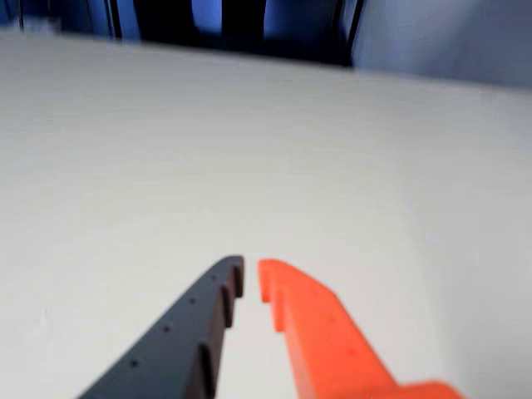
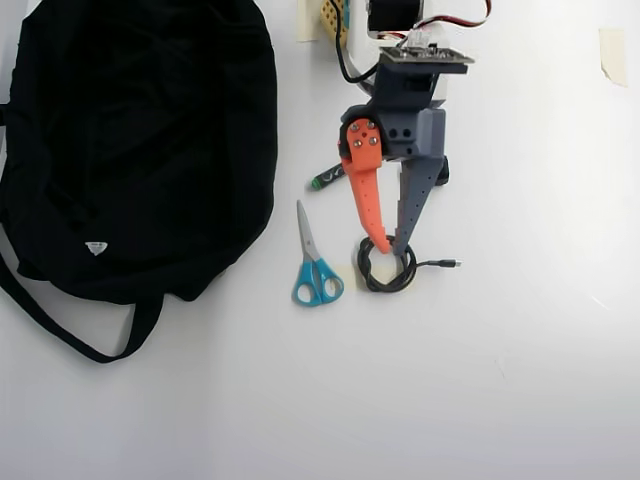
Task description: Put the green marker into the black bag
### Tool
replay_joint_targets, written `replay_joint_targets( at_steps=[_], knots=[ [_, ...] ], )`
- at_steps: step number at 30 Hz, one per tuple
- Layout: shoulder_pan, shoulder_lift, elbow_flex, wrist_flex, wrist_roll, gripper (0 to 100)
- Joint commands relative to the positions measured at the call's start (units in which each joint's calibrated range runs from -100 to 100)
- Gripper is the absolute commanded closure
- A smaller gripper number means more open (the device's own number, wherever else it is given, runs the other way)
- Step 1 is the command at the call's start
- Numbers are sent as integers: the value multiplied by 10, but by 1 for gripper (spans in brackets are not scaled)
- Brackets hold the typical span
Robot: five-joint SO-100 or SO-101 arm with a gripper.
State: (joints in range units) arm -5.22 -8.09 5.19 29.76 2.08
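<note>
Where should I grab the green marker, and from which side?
Only the marker's green end shows in the overhead view, left of the gripper; the arm hides the rest. Probably grip that free end from above, jaws across the slim body, clear of the scissors.

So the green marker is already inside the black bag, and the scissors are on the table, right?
Not quite. In the overhead view the green marker lies on the table, outside the black bag, partly hidden under the arm. The blue-handled scissors are on the table, as you said.
</note>
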Motion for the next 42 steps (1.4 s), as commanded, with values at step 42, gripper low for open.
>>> replay_joint_targets(
  at_steps=[42],
  knots=[
    [-73,-17,-96,694,-45,98]
  ],
)
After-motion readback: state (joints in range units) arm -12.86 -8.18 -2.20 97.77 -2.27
